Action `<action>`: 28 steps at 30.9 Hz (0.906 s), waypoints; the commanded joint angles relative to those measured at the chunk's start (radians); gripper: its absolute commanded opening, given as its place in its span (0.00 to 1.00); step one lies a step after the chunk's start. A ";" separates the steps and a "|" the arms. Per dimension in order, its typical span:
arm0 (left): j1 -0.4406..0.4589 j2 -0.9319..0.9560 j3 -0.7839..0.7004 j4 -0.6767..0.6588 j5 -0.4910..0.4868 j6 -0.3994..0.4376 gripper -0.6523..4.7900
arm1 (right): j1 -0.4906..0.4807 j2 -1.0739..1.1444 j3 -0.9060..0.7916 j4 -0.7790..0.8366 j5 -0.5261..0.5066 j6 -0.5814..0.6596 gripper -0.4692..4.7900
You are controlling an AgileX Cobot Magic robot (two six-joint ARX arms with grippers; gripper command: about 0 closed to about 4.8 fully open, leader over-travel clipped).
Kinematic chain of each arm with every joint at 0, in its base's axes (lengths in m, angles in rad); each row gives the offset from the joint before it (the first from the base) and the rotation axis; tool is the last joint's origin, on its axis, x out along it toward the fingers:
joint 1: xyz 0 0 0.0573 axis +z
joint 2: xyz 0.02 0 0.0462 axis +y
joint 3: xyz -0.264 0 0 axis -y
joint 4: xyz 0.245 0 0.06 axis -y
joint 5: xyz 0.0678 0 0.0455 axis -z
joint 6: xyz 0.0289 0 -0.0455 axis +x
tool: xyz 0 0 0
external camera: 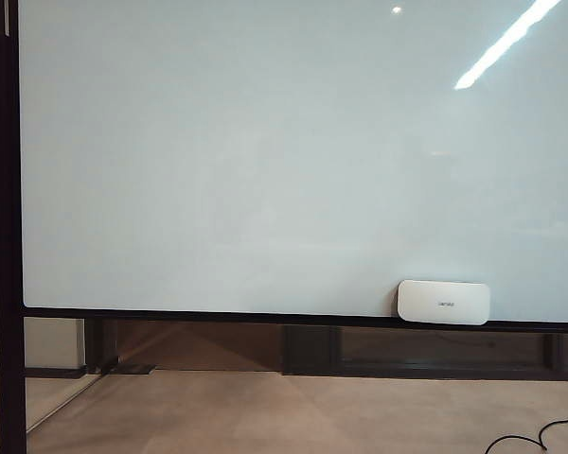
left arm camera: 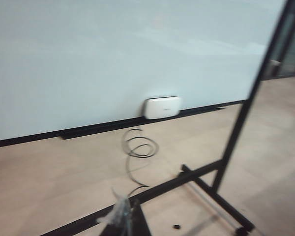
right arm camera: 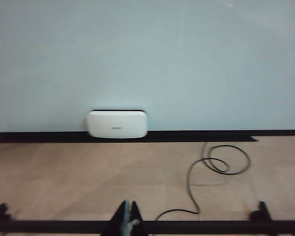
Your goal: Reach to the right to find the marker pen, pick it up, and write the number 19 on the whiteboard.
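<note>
Searching risks stalling: no marker in sight (whiteboard [external camera: 265,161] blank); left gripper [left arm camera: 122,212] and right gripper [right arm camera: 127,216] both pinched together, empty.

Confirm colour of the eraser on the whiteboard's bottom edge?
White eraser, clearest in the right wrist view.

White eraser [external camera: 444,302], coiled black cable [right arm camera: 221,162], beige floor [external camera: 293,411]
</note>
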 commanded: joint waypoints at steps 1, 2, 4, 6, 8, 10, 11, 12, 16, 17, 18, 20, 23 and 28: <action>-0.061 0.001 0.002 0.019 0.023 0.010 0.11 | 0.000 0.001 0.014 0.019 0.156 0.080 0.08; -0.087 0.001 0.002 0.019 0.024 0.020 0.11 | 0.000 0.001 0.016 0.027 0.161 0.082 0.08; -0.139 0.001 0.002 0.018 0.011 0.032 0.11 | 0.000 0.001 0.019 0.045 0.140 0.080 0.08; -0.185 0.001 0.002 0.020 -0.017 0.038 0.11 | 0.000 0.001 0.020 0.048 0.138 0.081 0.08; -0.230 0.001 0.002 0.015 -0.057 0.048 0.11 | 0.000 0.001 0.020 0.053 0.138 0.080 0.08; -0.265 0.001 0.002 0.011 -0.102 0.050 0.11 | 0.000 0.001 0.020 0.086 0.126 0.070 0.08; -0.276 0.001 0.002 0.008 -0.124 0.050 0.11 | -0.001 0.001 0.020 0.103 0.118 0.060 0.08; -0.283 0.002 0.002 0.003 -0.141 0.050 0.11 | -0.001 0.001 0.020 0.122 0.119 0.052 0.08; -0.286 0.022 0.002 0.000 -0.145 0.049 0.11 | -0.003 0.008 0.051 0.122 0.157 0.075 0.08; -0.286 0.030 0.002 0.000 -0.144 0.050 0.11 | -0.006 0.011 0.064 0.113 0.156 0.099 0.08; -0.286 0.040 0.002 0.002 -0.136 0.051 0.11 | -0.006 0.020 0.076 0.107 0.156 0.112 0.08; -0.286 0.067 0.002 0.019 -0.131 0.053 0.11 | -0.006 0.046 0.112 0.080 0.145 0.113 0.08; -0.286 0.114 0.002 0.061 -0.111 0.058 0.11 | -0.006 0.110 0.172 0.045 0.148 0.090 0.08; -0.286 0.206 0.002 0.152 -0.112 0.062 0.11 | -0.022 0.264 0.256 0.126 0.174 -0.007 0.08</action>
